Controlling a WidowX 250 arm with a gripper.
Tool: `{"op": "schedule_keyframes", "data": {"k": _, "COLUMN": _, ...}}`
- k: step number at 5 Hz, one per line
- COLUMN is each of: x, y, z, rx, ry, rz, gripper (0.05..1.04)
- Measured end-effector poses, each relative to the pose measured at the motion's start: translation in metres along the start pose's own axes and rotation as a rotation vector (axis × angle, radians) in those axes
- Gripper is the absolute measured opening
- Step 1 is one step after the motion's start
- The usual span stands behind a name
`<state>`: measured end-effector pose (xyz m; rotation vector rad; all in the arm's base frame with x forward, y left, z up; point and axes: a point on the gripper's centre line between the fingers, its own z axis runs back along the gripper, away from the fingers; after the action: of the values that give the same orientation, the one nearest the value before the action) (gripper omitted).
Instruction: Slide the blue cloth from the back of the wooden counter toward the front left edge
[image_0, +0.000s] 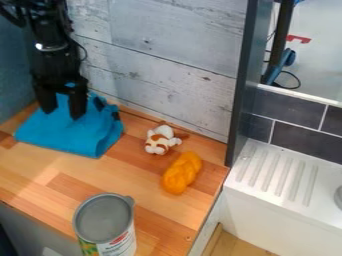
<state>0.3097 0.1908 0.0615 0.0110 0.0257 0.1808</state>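
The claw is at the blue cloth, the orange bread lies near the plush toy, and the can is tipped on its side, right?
Not the can: the camera view shows it standing upright. The claw, cloth, bread and toy are as you say.

A wooden counter (150, 205) carries a crumpled blue cloth (67, 136) by its back left corner, a brown-and-white plush toy (159, 143) near the back edge, an orange braided loaf (182, 172) near the right edge, and a labelled can (105, 220) at the front edge.

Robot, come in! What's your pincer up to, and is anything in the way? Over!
Pincer open, at blue cloth. Cloth rumpled. Stuffed toy and orange bread beside it, can farther off. Over.
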Motion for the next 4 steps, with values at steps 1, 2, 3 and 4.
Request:
{"op": "schedule_keyframes", "data": {"k": 1, "x": 0.010, "y": 0.001, "z": -0.016, "rx": -0.005, "ry": 0.013, "rz": -0.025, "gripper": 1.002}}
{"op": "schedule_keyframes", "data": {"k": 2, "x": 0.018, "y": 0.004, "z": -0.022, "rx": -0.003, "ry": 0.002, "rz": -0.031, "gripper": 1.002}}
{"op": "schedule_keyframes", "data": {"k": 3, "x": 0.019, "y": 0.004, "z": -0.034, "rx": -0.012, "ry": 0.013, "rz": -0.051, "gripper": 1.002}}
{"op": "schedule_keyframes", "data": {"k": 4, "x": 0.015, "y": 0.002, "z": -0.040, "rx": -0.040, "ry": 0.010, "rz": -0.054, "gripper": 1.002}}
